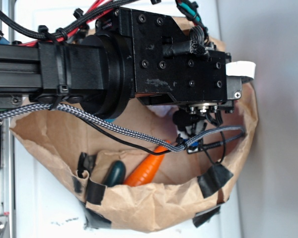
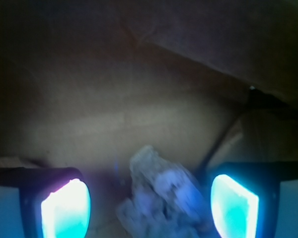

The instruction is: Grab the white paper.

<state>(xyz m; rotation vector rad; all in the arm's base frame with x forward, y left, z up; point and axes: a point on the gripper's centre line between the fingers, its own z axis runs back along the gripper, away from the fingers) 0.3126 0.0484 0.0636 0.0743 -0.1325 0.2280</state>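
Note:
The white paper (image 2: pixel 161 198), a crumpled, wrinkled lump, lies on the brown floor of the bag in the wrist view. It sits between my two glowing fingers, closer to the right pad (image 2: pixel 233 206) than to the left pad (image 2: pixel 64 210), with a gap on both sides. My gripper (image 2: pixel 148 201) is open around it. In the exterior view the gripper (image 1: pixel 188 126) reaches down into the brown paper bag (image 1: pixel 139 208), and the arm's black body hides nearly all of the paper.
An orange carrot (image 1: pixel 146 171) and a dark green, elongated object lie in the bag's near side. Black tape patches (image 1: pixel 213 179) mark the bag's rim. A small flat white tab (image 1: pixel 241 68) sticks out by the wrist. A braided cable (image 1: pixel 119 130) hangs across the bag.

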